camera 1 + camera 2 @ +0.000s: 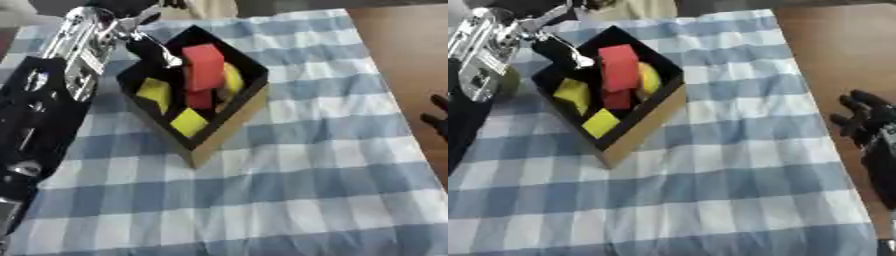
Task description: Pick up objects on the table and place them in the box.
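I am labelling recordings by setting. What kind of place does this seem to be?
Probably a staged indoor test table rather than a lived-in home: a blue checked tablecloth over a wooden tabletop, a black-lined cardboard box of red and yellow blocks, and the robot's left hand over it.

Black-lined box (229,125) holds red block (204,66) (upright) and yellow pieces (189,122)

Blocks (203,67), apparently stacked, in box (223,132)
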Tool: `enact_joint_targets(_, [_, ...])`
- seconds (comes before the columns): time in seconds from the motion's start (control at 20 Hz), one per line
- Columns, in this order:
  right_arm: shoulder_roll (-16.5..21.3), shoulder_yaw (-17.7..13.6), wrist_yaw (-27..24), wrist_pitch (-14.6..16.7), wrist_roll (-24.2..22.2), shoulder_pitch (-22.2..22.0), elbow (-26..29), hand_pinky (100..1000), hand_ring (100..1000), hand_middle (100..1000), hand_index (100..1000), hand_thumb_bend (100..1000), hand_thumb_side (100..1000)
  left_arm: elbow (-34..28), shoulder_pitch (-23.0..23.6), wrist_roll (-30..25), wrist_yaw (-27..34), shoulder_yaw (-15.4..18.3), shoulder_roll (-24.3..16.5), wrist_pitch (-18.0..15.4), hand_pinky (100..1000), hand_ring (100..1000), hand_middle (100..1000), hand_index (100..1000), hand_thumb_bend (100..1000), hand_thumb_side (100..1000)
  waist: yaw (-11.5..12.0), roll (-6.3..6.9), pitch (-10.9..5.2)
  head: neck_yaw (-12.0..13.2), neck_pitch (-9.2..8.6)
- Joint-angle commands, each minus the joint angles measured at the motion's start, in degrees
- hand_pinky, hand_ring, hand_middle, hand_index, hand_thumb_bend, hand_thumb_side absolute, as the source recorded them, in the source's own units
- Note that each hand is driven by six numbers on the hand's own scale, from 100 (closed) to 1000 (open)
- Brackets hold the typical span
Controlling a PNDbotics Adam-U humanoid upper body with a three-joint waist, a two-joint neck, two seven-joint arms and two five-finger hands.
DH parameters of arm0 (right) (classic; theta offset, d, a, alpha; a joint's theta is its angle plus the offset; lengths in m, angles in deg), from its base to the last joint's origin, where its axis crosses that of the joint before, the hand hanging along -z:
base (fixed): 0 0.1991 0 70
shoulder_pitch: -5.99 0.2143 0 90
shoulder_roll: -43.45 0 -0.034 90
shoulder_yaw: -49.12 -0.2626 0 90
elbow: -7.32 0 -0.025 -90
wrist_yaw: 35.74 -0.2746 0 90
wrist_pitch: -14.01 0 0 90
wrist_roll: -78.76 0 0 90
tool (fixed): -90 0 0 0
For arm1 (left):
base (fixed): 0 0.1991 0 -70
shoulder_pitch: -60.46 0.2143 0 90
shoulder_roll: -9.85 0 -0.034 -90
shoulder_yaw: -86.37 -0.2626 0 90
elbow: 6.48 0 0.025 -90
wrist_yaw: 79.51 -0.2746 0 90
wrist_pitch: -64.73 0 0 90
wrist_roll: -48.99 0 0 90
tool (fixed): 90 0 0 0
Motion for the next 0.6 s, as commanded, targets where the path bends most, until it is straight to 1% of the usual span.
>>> enact_joint_targets(0.05, [0.85,-0.64,0.24,0.37,0.19,-0.17,1.14,906,1000,420,839,100,650,-1.30,-0.76,-0.40,0.24,1.36,-4.89,0.39,894,866,814,886,630,318,0.24,-0.39,-0.39,-0.26,-0.23])
enact_joint_targets(0.15, [0.94,-0.72,0.24,0.69,0.24,-0.34,1.14,906,1000,420,839,100,647,-0.78,-0.74,-1.78,-0.28,1.74,-7.45,-0.28,894,871,820,887,656,295,0.43,-0.45,-0.43,-0.23,-0.14])
enact_joint_targets(0.3, [1.09,-0.75,0.19,1.15,0.23,-0.48,1.14,906,1000,420,839,100,643,0.75,-0.75,-3.43,-0.52,2.48,-10.01,-1.63,894,873,823,887,664,307,0.66,-0.58,-0.42,0.01,-0.30])
enact_joint_targets(0.35, [1.11,-0.75,0.14,1.28,0.21,-0.45,1.14,906,1000,419,839,100,640,1.24,-0.67,-3.74,-0.49,2.77,-10.50,-1.96,895,876,826,888,671,293,0.71,-0.67,-0.36,0.08,-0.41])
enact_joint_targets(0.5, [1.14,-0.76,0.04,1.77,0.11,-0.49,1.14,906,1000,419,839,100,637,3.25,-0.57,-4.32,-1.33,3.39,-11.59,-2.64,896,880,830,887,692,288,0.70,-0.94,-0.14,0.31,-0.70])
enact_joint_targets(0.6, [1.06,-0.79,0.12,2.04,0.06,-0.62,1.14,906,1000,418,840,100,638,5.04,-0.71,-4.39,-1.89,4.06,-11.57,-3.05,901,885,834,888,705,283,0.62,-1.08,0.02,0.64,-1.03])
